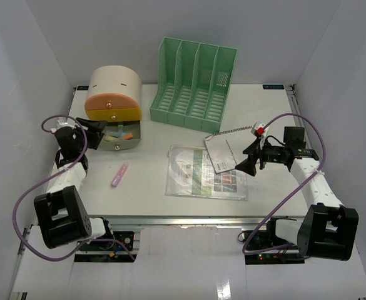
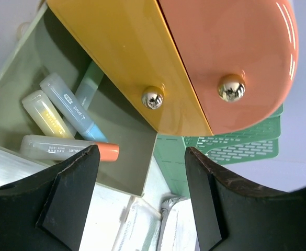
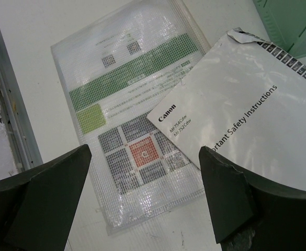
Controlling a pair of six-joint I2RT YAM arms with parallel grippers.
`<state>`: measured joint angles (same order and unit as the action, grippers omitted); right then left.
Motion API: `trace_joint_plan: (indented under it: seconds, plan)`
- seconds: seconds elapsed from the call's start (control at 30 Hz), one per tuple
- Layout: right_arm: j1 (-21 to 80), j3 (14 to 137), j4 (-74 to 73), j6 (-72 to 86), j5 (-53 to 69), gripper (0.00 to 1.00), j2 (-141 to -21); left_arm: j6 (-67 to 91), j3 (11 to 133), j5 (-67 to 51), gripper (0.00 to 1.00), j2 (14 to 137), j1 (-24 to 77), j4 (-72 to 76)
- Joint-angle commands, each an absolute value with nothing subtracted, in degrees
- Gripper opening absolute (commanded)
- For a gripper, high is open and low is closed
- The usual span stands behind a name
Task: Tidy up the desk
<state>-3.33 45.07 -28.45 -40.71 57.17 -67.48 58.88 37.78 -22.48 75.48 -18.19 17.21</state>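
Note:
The desk [image 1: 145, 199] is a white tabletop. On its left stands a cream-and-orange drawer box [image 1: 112, 100] with the bottom drawer [image 2: 48, 63] pulled out; several markers [image 2: 69, 103] lie inside. A pink marker [image 1: 119, 175] lies loose on the desk in front of it. My left gripper [image 1: 100, 134] hangs open and empty just left of the open drawer. My right gripper [image 1: 245, 158] is open over the edge of a Canon booklet [image 3: 247, 115], which rests partly on a mesh pouch of papers [image 3: 126, 104].
A green slotted file rack [image 1: 192, 84] stands at the back centre. Metal rails [image 3: 9, 104] run along the desk's near edge. White walls close in both sides. Cables loop off both arms.

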Motion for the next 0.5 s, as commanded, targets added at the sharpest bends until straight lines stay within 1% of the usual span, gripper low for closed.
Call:
trace_joint_plan:
  seconds: [0.0, 0.1, 0.2, 0.33, 0.47]
  plan:
    - [-3.78, 44.03, -27.07, -40.6, 58.75, 0.9, -66.45, 50.06, 39.95, -25.85, 0.76, 71.57, -18.54, 13.93]
    - [-3.78, 44.03, -27.07, -40.54, 58.78, 0.9, -66.43, 39.86, 41.16, -30.5, 0.76, 69.81, -18.51, 7.67]
    - [-3.86, 43.96, -27.06, -40.61, 58.72, 0.9, -66.36, 32.07, 39.07, -31.48, 0.77, 65.52, -18.4, 1.81]
    - [-3.87, 44.03, -26.89, -40.54, 58.86, 0.9, -66.42, 21.86, 39.16, -27.06, 0.75, 63.53, -16.29, -9.11]
    - [-3.89, 44.12, -26.73, -40.33, 58.89, 0.9, -66.35, 6.13, 38.16, -27.25, 0.73, 61.2, -10.93, -12.76]
